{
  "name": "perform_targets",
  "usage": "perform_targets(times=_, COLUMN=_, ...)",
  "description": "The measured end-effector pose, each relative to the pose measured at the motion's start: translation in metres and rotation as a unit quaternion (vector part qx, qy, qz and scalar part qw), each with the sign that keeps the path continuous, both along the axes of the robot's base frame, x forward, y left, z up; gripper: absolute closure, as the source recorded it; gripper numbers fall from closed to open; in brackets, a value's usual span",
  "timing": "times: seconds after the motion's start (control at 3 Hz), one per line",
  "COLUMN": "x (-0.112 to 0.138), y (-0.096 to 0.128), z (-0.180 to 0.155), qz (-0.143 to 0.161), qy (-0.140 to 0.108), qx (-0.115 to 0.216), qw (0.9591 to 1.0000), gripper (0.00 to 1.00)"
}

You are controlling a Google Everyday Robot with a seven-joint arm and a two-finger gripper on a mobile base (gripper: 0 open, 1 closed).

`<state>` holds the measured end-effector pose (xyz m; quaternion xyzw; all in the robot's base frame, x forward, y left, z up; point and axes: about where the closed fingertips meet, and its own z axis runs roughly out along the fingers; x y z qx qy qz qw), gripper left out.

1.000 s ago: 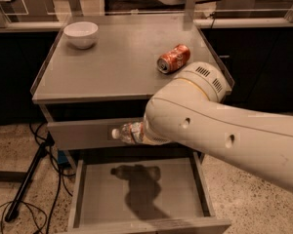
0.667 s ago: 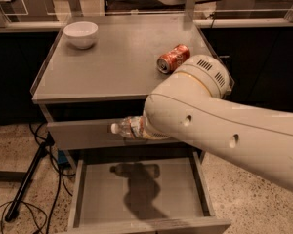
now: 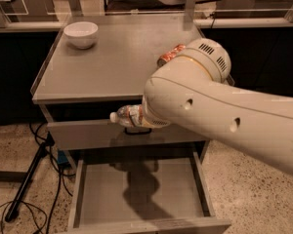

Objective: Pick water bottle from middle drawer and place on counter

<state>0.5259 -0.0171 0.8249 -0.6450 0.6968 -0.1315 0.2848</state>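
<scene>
The water bottle (image 3: 126, 116), clear with a white cap and reddish band, hangs level in the air in front of the closed upper drawer front, just below the counter's front edge. My gripper is hidden behind the cream arm casing (image 3: 185, 96), at the bottle's right end, and holds it. The middle drawer (image 3: 97, 179) stands pulled open below, with only the arm's shadow on its floor. The counter (image 3: 112, 62) lies above and behind the bottle.
A white bowl (image 3: 81, 34) sits at the counter's back left. An orange-red soda can (image 3: 169, 55) lies at its right, mostly hidden by my arm. The upper drawer front (image 3: 83, 133) carries a dark loop handle. Cables and a stand leg (image 3: 29, 179) lie on the floor at left.
The arm has risen and carried the bottle up from in front of the drawer front towards the counter's edge. The arm now covers more of the soda can.
</scene>
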Motion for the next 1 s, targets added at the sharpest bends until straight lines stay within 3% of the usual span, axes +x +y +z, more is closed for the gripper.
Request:
perform_targets(times=0.67, x=0.032, y=0.01, z=0.038, qz=0.013, qy=-0.038, qx=-0.006, qw=0.9992, gripper=1.0)
perform_targets(times=1.0, x=0.033, y=0.01, z=0.038, qz=0.013, qy=-0.039, qx=-0.007, qw=0.9991, gripper=1.0)
